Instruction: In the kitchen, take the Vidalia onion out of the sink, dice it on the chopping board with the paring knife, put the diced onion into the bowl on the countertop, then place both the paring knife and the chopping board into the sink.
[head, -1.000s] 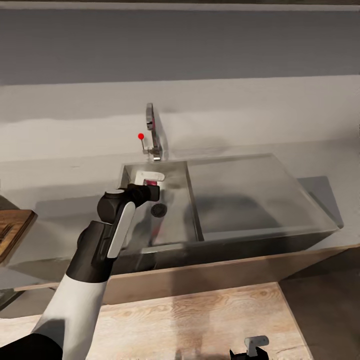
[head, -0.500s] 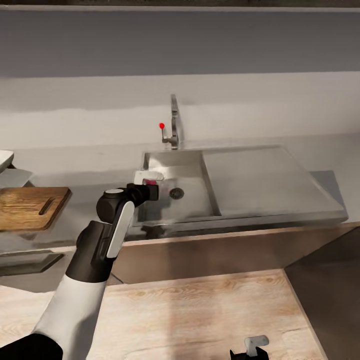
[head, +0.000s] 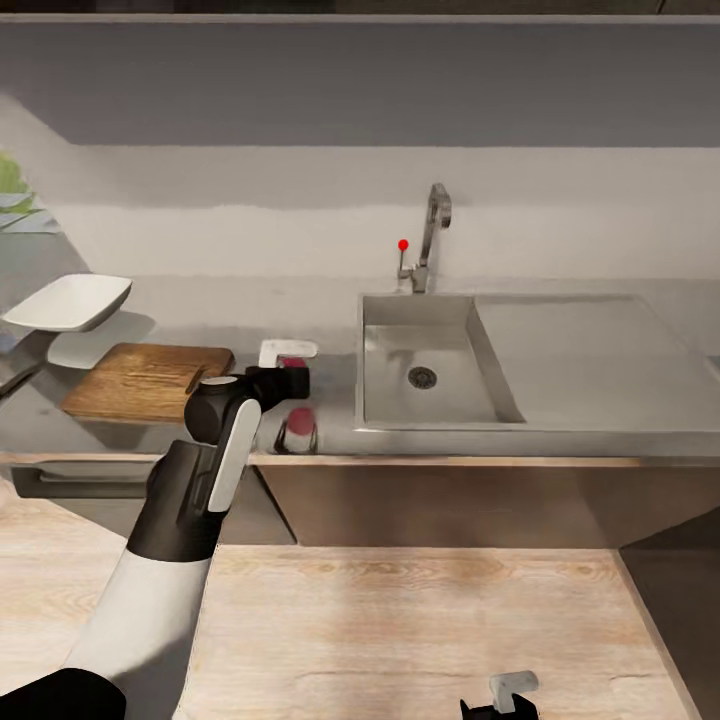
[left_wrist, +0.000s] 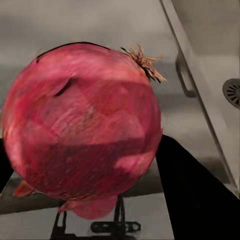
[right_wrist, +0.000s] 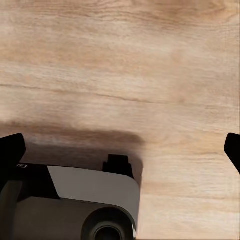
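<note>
My left gripper (head: 289, 370) is shut on the Vidalia onion (head: 294, 362), a red-skinned bulb with a dry tuft, which looms large in the left wrist view (left_wrist: 82, 125) between dark fingers (left_wrist: 195, 195). It hangs over the glossy grey countertop (head: 330, 345), between the steel sink (head: 390, 395) and the wooden chopping board (head: 140, 382). The white bowl (head: 68, 301) sits behind the board's far left end. I cannot make out the paring knife. Low over the floor, my right gripper (head: 500, 697) stands open (right_wrist: 122, 150) and holds nothing.
The tap (head: 432, 230) with its red-tipped lever (head: 403, 245) stands behind the basin, and the drainboard (head: 590, 345) lies to its right. Dark cabinets and a drawer (head: 90, 480) sit under the countertop. Light wood floor (head: 420, 620) stretches in front.
The head view has swung left, bringing the board and the bowl into the picture. The left gripper with the onion, earlier over the basin, is now over the countertop left of the sink.
</note>
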